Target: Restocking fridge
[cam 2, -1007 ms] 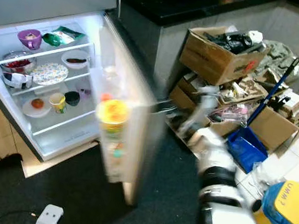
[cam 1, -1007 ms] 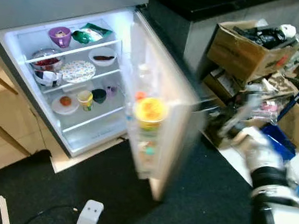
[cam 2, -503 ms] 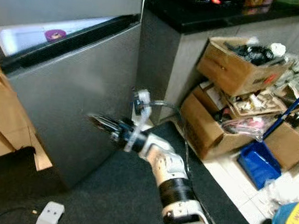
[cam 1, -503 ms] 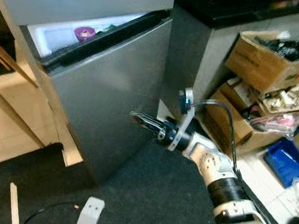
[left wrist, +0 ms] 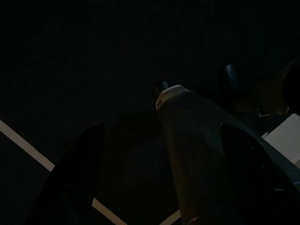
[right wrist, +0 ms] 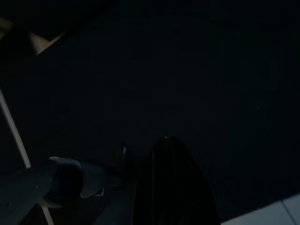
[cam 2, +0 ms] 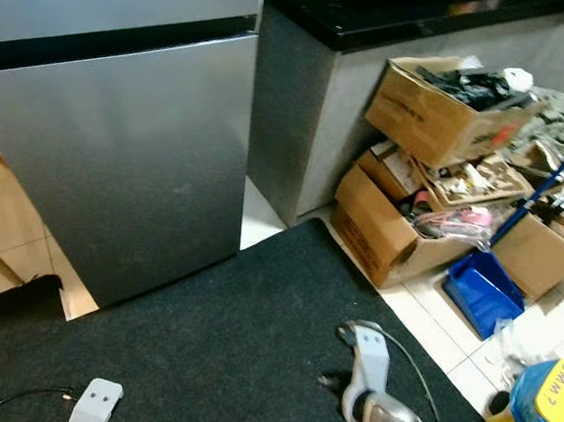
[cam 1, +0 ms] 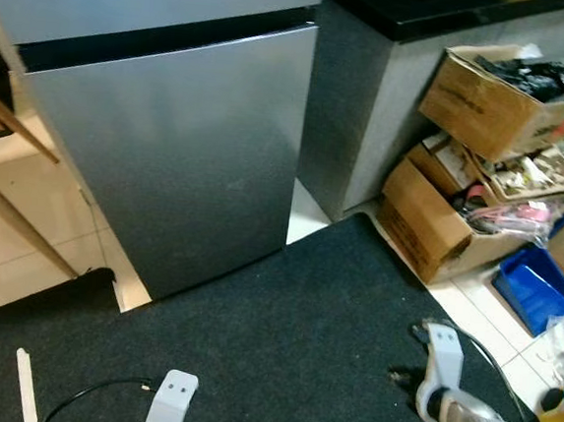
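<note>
the fridge [cam 1: 169, 142] stands at the upper left of the head views, its silver door flush against the body, a dark band crossing between the upper and lower sections. the legs of a wooden table stand by its left side over pale floor tiles. a black mat [cam 1: 281, 339] spreads in front of the fridge, and over the mat's front edge is my left arm's white camera bracket [cam 1: 168, 404] with a black cable, and a thin pale stick [cam 1: 21, 398] lies towards the front left corner. right of the fridge rises a grey counter [cam 2: 321, 106] with a black top. past the mat's right edge are stacked cardboard boxes [cam 2: 422, 134] full of clutter, a blue dustpan [cam 2: 483, 288] and a blue tub with a yellow lid [cam 2: 551, 407].

the right arm hangs low over the mat's front right corner, and i cannot tell how far the right gripper [right wrist: 171, 187] is parted, since its wrist view is nearly black. the left gripper [left wrist: 140, 154] shows in its own dark wrist view; whether its fingers are spread or holding anything cannot be made out.
</note>
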Motion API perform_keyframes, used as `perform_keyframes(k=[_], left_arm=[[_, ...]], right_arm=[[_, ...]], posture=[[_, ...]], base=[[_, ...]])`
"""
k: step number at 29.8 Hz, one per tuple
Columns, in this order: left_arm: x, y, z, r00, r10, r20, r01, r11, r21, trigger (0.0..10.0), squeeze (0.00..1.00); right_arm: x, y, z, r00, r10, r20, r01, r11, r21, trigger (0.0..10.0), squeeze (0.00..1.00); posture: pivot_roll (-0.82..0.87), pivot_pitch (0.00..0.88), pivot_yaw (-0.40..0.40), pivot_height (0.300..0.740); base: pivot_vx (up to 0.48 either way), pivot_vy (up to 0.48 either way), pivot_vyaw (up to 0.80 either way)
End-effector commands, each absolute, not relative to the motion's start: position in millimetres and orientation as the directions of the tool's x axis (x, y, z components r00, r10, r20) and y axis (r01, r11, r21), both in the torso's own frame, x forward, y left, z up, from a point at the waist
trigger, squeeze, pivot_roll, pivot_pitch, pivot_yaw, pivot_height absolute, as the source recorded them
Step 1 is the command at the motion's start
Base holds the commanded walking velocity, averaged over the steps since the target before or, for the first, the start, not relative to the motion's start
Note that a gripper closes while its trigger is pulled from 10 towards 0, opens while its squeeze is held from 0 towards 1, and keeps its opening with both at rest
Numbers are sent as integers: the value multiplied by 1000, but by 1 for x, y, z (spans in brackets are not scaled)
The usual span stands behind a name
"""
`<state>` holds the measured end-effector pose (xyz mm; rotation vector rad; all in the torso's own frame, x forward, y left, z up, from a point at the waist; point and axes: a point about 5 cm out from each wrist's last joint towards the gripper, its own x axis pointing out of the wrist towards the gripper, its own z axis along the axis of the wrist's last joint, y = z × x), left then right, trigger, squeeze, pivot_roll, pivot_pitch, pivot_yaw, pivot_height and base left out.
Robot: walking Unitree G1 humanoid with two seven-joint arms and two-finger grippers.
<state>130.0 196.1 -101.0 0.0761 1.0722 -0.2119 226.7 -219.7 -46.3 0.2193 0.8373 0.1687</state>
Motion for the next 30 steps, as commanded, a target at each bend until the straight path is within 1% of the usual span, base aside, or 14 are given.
perform_keyframes(k=[1, 2, 3, 6, 8, 9, 13, 15, 18, 20, 21, 25, 30], left_arm=[[110, 195, -108, 387, -126, -913, 213, 976, -45, 10000, 0], [110, 195, -108, 387, -126, -913, 213, 976, -45, 10000, 0], [112, 198, -107, 394, -115, -912, 208, 978, -33, 10000, 0], [112, 199, -107, 396, -110, -912, 205, 978, -29, 10000, 0], [116, 200, -106, 414, -95, -905, 175, 984, -23, 10000, 0], [118, 198, -106, 418, -103, -902, 183, 983, -28, 10000, 0], [119, 196, -105, 421, -109, -901, 193, 981, -28, 10000, 0], [122, 200, -104, 426, -99, -899, 204, 979, -12, 10000, 0], [127, 207, -101, 436, -77, -897, 206, 978, 16, 10000, 0], [135, 212, -98, 469, -50, -882, 158, 987, 28, 10000, 0], [137, 214, -97, 479, -40, -877, 138, 990, 30, 10000, 0], [138, 214, -97, 476, -31, -879, 157, 986, 50, 10000, 0], [143, 215, -95, 488, -14, -873, 154, 986, 70, 10000, 0]], right_arm=[[204, -238, -58, 623, 133, -771, 27, 981, 191, 10000, 0], [204, -238, -58, 623, 133, -771, 27, 981, 191, 10000, 0], [192, -245, -64, 595, 97, -798, 52, 986, 158, 10000, 0], [189, -245, -66, 586, 95, -805, 53, 987, 154, 10000, 0], [179, -245, -71, 549, 81, -832, 36, 992, 120, 10000, 0], [173, -245, -75, 530, 71, -845, 40, 993, 109, 10000, 0], [168, -244, -77, 516, 63, -854, 48, 994, 102, 10000, 0], [155, -240, -85, 480, 52, -876, 63, 994, 93, 10000, 0], [144, -234, -91, 442, 51, -896, 26, 997, 70, 10000, 0], [140, -229, -93, 421, 67, -905, -46, 998, 53, 10000, 0], [139, -228, -94, 417, 71, -906, -70, 996, 46, 10000, 0], [140, -229, -93, 431, 51, -901, -36, 999, 39, 10000, 0], [139, -229, -94, 429, 45, -902, -34, 999, 34, 10000, 0]], posture=[[-27, 55, -28, 740], [-27, 55, -28, 740], [-27, 52, -30, 740], [-27, 52, -30, 740], [-22, 47, -15, 740], [-22, 44, -6, 740], [-19, 43, -4, 740], [-2, 48, -3, 740], [6, 38, -9, 740], [7, 6, 9, 740], [3, 1, 13, 740], [-6, 0, 16, 740], [-11, 0, 11, 740]], base=[[0, 0, 738], [0, 0, 738], [0, 0, 731], [0, 0, 731], [0, 0, 731], [0, 0, 731], [0, 0, 731], [0, 0, 731], [0, 0, 731], [0, 0, 731], [0, 0, 731], [0, 0, 730], [0, 0, 731]])
